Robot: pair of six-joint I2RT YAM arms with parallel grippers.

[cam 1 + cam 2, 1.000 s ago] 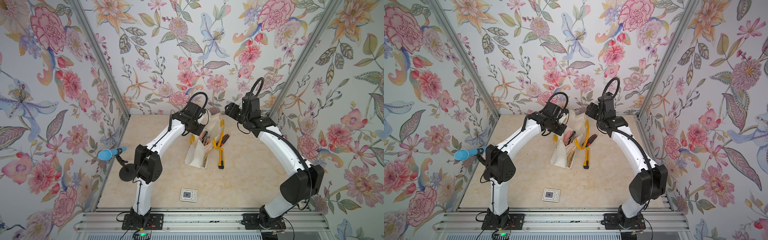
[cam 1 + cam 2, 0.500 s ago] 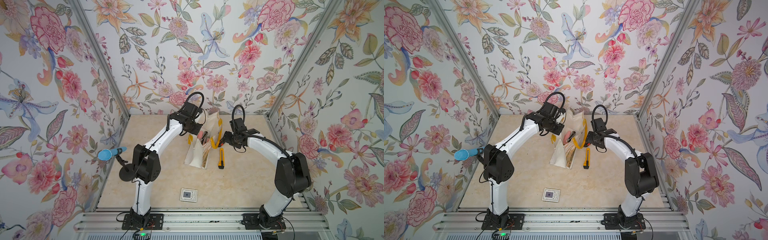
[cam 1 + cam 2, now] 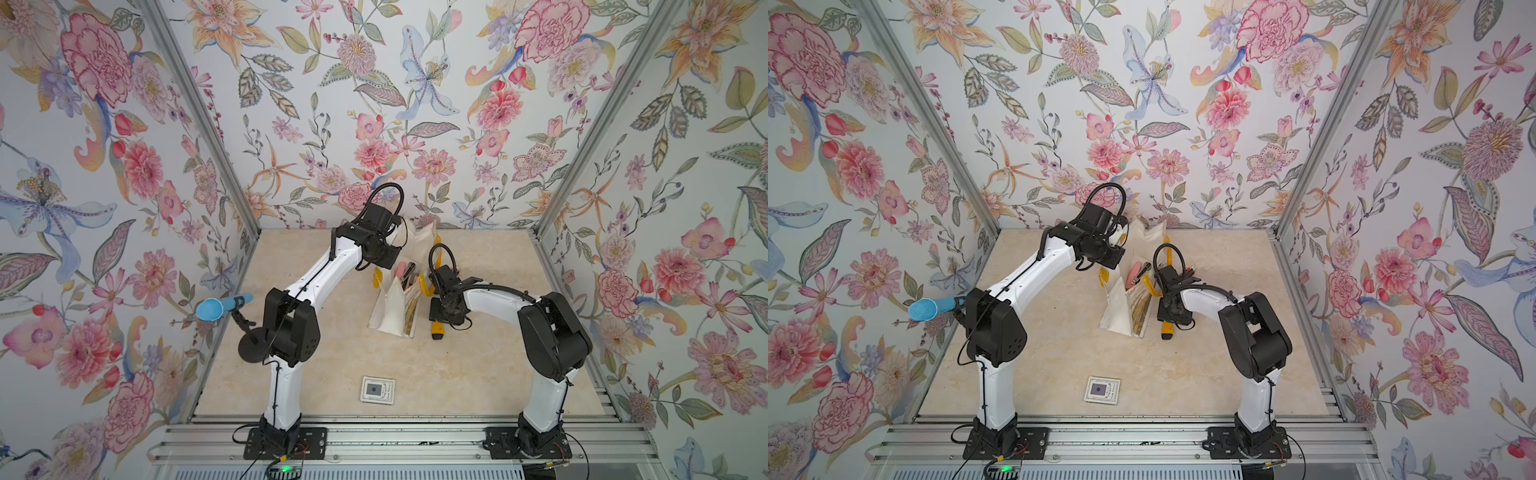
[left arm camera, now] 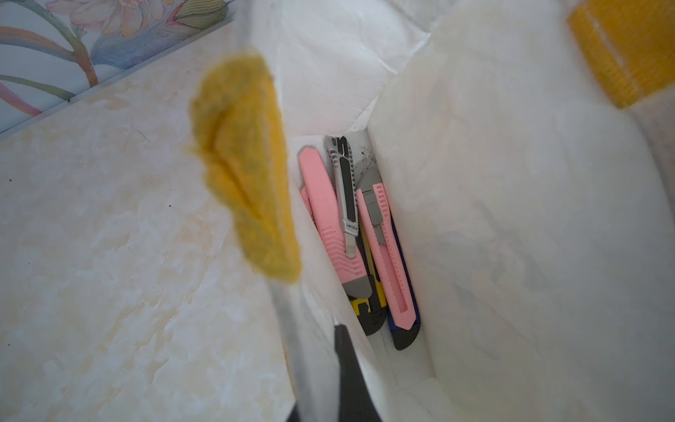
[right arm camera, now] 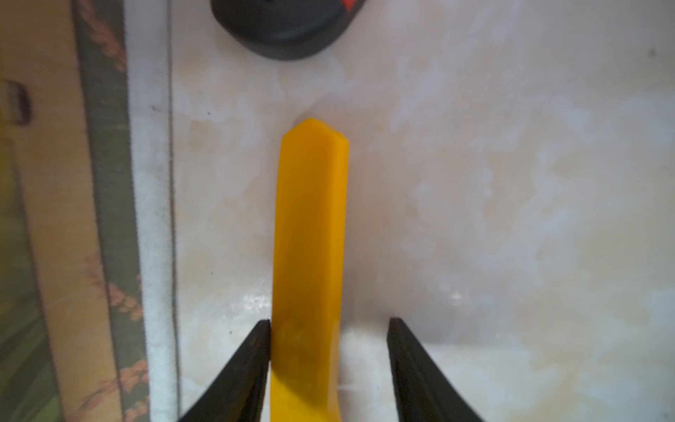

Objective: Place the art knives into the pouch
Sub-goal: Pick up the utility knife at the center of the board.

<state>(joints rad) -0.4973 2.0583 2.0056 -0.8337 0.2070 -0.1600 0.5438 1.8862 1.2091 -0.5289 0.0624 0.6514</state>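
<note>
While pinching pouch (image 3: 391,309) rim with left gripper (image 4: 319,369), straddled knife (image 5: 310,219) with right gripper (image 5: 330,321), jaws spread, one jaw touching it; found knife lying on table (image 3: 457,374), just beside pouch.

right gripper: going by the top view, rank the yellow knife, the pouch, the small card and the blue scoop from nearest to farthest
1. yellow knife: between the open jaws of the right gripper.
2. pouch: just beside it, on its left.
3. small card: toward the front of the table.
4. blue scoop: far left, beyond the left arm.
</note>
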